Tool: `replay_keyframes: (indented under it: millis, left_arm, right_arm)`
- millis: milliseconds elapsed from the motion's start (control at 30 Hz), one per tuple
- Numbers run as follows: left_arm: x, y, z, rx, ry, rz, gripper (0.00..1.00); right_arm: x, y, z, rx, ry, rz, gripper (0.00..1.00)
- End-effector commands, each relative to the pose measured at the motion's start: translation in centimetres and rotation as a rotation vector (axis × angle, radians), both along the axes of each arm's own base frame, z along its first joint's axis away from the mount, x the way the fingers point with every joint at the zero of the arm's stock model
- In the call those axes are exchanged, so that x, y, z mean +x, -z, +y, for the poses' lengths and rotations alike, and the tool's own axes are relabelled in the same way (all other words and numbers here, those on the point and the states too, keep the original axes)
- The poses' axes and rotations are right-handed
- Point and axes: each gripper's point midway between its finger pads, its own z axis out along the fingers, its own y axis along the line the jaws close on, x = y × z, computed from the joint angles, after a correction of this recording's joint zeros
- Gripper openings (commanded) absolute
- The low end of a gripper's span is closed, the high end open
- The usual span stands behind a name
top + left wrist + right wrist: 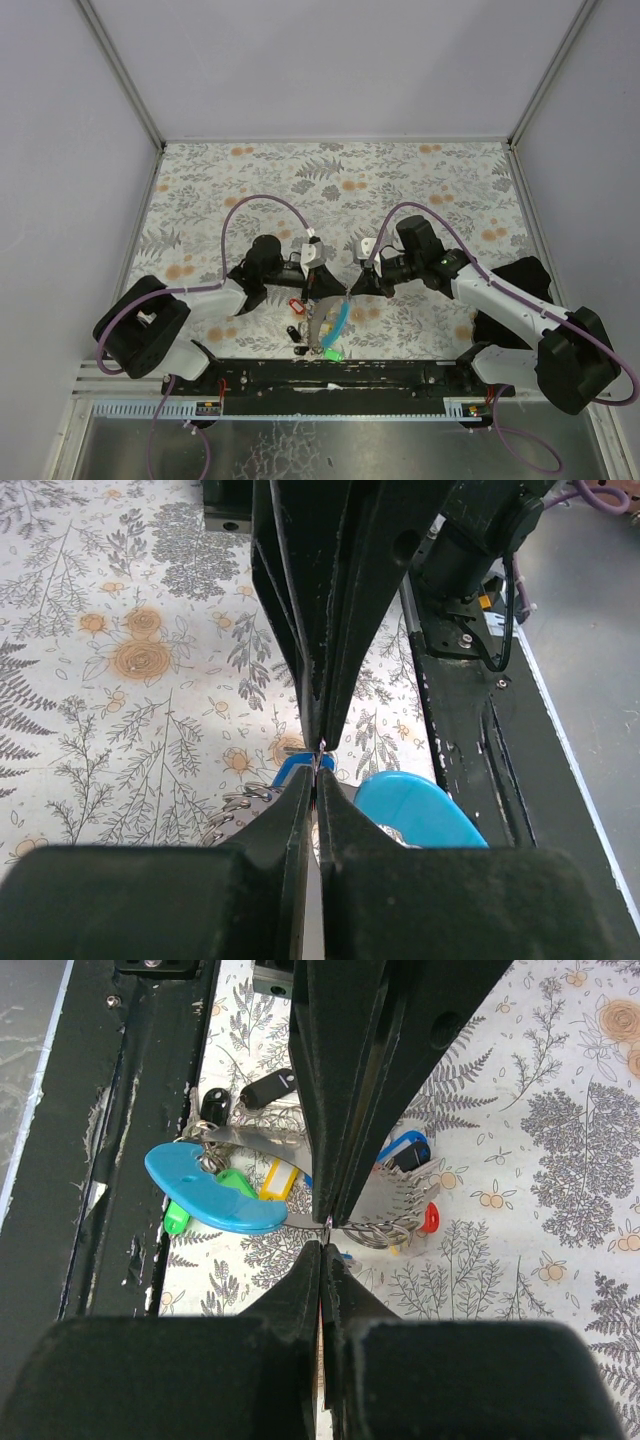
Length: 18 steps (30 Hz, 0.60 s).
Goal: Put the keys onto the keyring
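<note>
The keyring [392, 1226] is a thin silvery wire wound in loose, springy coils. It is joined to a smooth, glossy light-blue plastic strap [215, 1198] curved like a crescent. The bunch sits near the front edge of the desk [400, 190], between the two arms. The left gripper [318, 756] has its matte black fingers pressed together, with a sliver of the wire pinched at the tips. The right gripper [325, 1230] is closed the same way on the wire from the opposite side. The keys [278, 1174] cluster around the strap and show mostly as rounded plastic caps: yellow, green, blue, red, and two black ones a little apart. The desk wears a cloth printed with grey ferns and orange flowers. A black metal rail [330, 375] runs along the near edge, and purple cables [262, 200] arch over each arm. In both wrist views the closed fingers hide the middle of the ring.
</note>
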Motion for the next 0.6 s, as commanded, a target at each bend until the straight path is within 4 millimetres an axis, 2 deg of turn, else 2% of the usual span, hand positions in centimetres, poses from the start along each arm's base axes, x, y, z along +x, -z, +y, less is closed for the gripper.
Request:
replay_keyframes:
  millis: [0, 167, 567]
  left_arm:
    - [1.3, -1.6, -0.2, -0.066, -0.073, -0.048, 0.00]
    - [3.0, -1.6, 0.0, -0.065, -0.184, -0.005, 0.00]
    - [6.9, -3.6, 1.4, -0.201, -0.524, 0.217, 0.00]
  right_arm:
    - [-0.2, -1.8, 0.9, 0.060, -0.031, -0.044, 0.00]
    - [-0.3, -1.9, 0.8, 0.045, -0.016, -0.063, 0.00]
    - [0.0, -1.0, 1.1, -0.020, 0.022, -0.083, 0.00]
